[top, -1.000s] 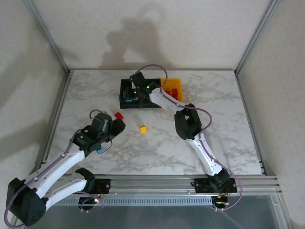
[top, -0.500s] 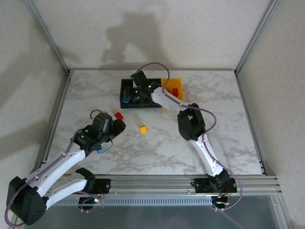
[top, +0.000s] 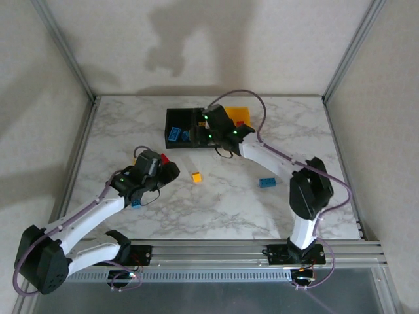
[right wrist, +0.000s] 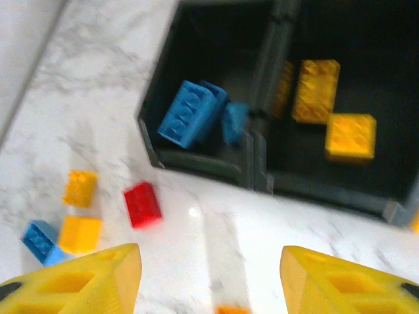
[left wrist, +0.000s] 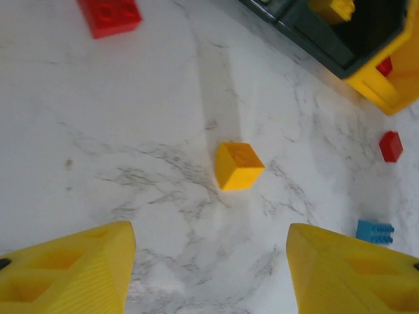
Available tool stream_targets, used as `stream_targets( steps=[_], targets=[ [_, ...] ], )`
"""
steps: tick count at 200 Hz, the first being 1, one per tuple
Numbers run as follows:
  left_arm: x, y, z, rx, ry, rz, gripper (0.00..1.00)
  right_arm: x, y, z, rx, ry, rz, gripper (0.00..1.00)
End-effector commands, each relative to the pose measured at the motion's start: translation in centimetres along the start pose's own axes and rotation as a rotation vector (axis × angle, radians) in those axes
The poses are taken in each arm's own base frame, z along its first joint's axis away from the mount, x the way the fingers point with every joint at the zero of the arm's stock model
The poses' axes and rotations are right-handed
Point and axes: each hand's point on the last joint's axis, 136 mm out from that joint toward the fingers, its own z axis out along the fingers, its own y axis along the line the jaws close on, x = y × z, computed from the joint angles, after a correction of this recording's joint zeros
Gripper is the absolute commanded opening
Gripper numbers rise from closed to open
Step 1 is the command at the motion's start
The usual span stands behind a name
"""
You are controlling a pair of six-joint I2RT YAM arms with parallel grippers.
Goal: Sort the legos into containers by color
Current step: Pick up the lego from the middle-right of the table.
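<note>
The loose yellow brick (left wrist: 239,165) lies skewed on the marble table (left wrist: 131,150), just ahead of the left gripper (left wrist: 209,268), which is open and empty. It would best centre over the brick, turn square to two flat sides, then lower. The right gripper (right wrist: 209,278) hangs open and empty by the black bins (right wrist: 327,196).

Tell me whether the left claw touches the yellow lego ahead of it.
Apart: left wrist view shows bare marble between the left claw and the yellow lego.

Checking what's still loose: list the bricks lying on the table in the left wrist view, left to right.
Left to right: red studded plastic brick → yellow square plastic brick → blue rectangular plastic brick → small red plastic brick.
</note>
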Motion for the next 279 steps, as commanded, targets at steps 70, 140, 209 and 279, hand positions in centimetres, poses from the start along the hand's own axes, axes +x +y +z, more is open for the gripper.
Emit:
stream_targets(
  steps=[70,140,209,279],
  targets=[
    [4.7,-8.8,3.0,0.177,0.147,0.235,0.63,10.0,-17.5,-9.2,0.422,0.120,0.409,0.69],
    [7.5,-11.8,3.8,0.210,0.194,0.356,0.63,15.1,-23.9,-11.7,0.648,0.225,0.765,0.77],
    [7.5,-11.4,3.6,0.189,0.181,0.358,0.63,16.5,-25.7,-9.1,0.653,0.243,0.842,0.75],
    [7.3,-10.6,3.6,0.166,0.167,0.348,0.63,18.2,-25.9,-6.1,0.609,0.294,0.853,0.60]
  ],
)
